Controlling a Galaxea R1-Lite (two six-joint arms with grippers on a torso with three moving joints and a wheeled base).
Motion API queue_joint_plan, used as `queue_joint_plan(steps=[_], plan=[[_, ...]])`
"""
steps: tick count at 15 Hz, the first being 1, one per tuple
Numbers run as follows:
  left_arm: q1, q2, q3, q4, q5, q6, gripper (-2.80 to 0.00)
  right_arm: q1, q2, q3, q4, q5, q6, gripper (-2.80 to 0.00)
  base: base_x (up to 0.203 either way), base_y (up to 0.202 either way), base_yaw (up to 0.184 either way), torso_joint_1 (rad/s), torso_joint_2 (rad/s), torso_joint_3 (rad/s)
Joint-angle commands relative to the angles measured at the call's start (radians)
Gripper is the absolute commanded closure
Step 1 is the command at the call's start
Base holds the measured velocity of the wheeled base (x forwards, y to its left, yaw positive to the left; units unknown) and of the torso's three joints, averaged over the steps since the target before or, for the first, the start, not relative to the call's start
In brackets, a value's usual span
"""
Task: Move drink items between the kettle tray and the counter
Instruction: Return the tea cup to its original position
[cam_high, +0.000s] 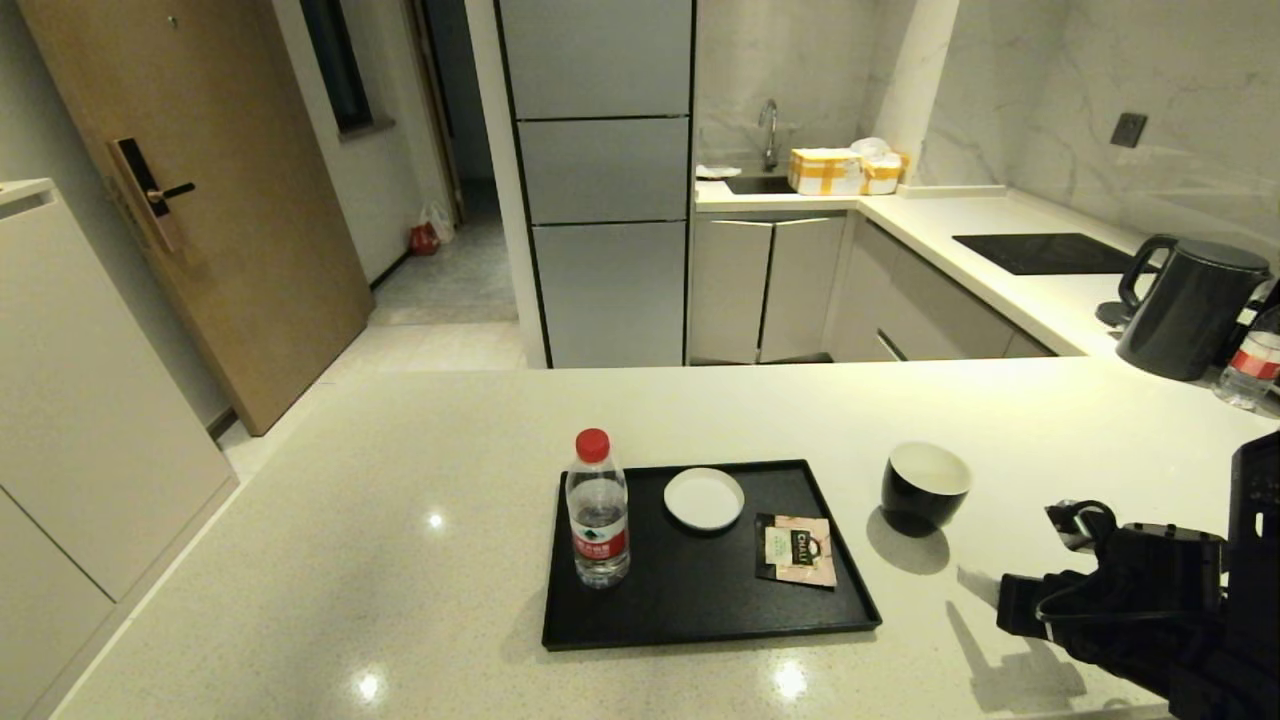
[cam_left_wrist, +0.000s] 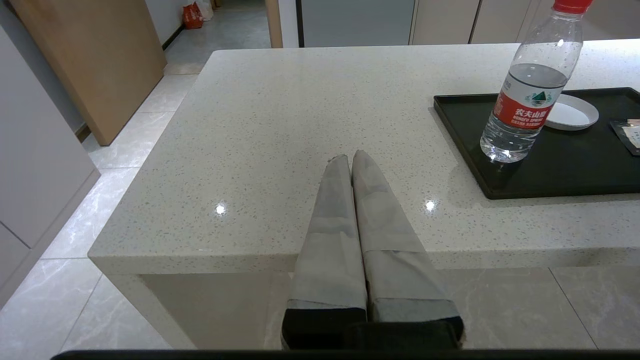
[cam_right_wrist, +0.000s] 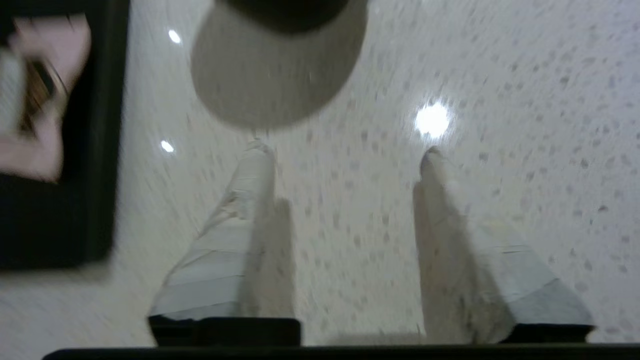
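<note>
The black cup with the white inside (cam_high: 925, 485) stands upright on the cream counter (cam_high: 400, 500), just right of the black kettle tray (cam_high: 700, 625). The pink-and-black tea sachet (cam_high: 797, 549) lies flat in the tray's right part. My right gripper (cam_right_wrist: 345, 150) hovers open over bare counter short of the cup, holding nothing. In its wrist view the cup's dark base (cam_right_wrist: 285, 10) is just beyond the fingertips, with the tray (cam_right_wrist: 50, 225) and sachet (cam_right_wrist: 45, 100) to one side. My left gripper (cam_left_wrist: 350, 157) is shut and empty over the counter's near edge, left of the tray.
A water bottle with a red cap (cam_high: 597, 510) and a small white saucer (cam_high: 704, 497) stand on the tray. At the far right are a black kettle (cam_high: 1190, 305) and a second bottle (cam_high: 1250, 365), with the glossy hob panel (cam_high: 1045, 252) behind.
</note>
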Motion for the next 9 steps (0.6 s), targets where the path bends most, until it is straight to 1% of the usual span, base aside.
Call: queue_joint_plan(steps=[1, 3, 6, 9], plan=[[0.000, -0.002, 0.002, 0.000, 0.000, 0.000, 0.00, 0.032, 0.047, 0.037, -0.018, -0.014, -0.092, -2.80, 0.000, 0.000, 0.000, 0.000, 0.00, 0.000], [0.000, -0.002, 0.002, 0.000, 0.000, 0.000, 0.00, 0.065, 0.025, 0.028, -0.018, -0.017, -0.101, -2.80, 0.000, 0.000, 0.000, 0.000, 0.00, 0.000], [0.000, -0.002, 0.002, 0.000, 0.000, 0.000, 0.00, 0.092, 0.023, -0.006, -0.018, -0.026, -0.106, -2.80, 0.000, 0.000, 0.000, 0.000, 0.00, 0.000], [0.000, -0.002, 0.002, 0.000, 0.000, 0.000, 0.00, 0.115, 0.030, -0.125, -0.018, -0.100, -0.109, -2.80, 0.000, 0.000, 0.000, 0.000, 0.00, 0.000]])
